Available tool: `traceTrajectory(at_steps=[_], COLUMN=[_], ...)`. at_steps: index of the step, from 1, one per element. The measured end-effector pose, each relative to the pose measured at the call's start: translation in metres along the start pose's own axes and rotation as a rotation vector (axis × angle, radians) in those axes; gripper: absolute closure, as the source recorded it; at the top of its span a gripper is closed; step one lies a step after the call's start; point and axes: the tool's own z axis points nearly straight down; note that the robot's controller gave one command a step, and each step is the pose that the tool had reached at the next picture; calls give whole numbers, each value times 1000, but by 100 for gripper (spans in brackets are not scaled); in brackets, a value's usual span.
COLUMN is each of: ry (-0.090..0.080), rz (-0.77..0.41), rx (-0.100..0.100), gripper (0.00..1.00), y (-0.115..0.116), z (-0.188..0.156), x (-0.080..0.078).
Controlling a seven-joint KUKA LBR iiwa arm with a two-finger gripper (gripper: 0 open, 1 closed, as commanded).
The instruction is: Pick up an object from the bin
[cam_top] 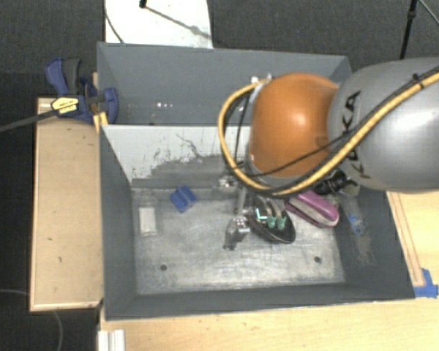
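Gripper (236, 234) sits low near the middle of the grey metal bin (117, 232), tip close to the bare floor, just left of a black oval object with green markings (274, 227). From this angle we can't say whether it touches that object or only stands beside it.

Jaws: we cannot tell if they're released or clenched, because the wrist and the orange dome-shaped cover (289, 123) block the line of sight. We see nothing between them, so we don't call anything grasped.

Likeliest target, in our judgement, is the black oval object, since it's nearest. A purple elongated plastic object (318, 209) lies just to its right, partly under the arm, touching it or nearly so. That crowding probably explains the gripper standing on the open left side, where there's bare floor for a jaw to go down.

Other candidates sit well apart: a small blue block (181, 198) towards the back wall, and a pale grey rectangular block (147, 221) further left by the left wall. Both lie isolated and flat, so they're easier picks if this one fails.

Nothing is lifted yet; we read this as pre-grasp. The next move needs the jaws astride the black object, then close and lift. Risks: closing on air, or nudging black into purple.
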Motion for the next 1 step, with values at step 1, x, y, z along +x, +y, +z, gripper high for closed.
traceTrajectory(at_steps=[1], ry=[-4], rz=[-230], rx=[3], gripper=[0], y=[-79], z=[47], x=[-19])
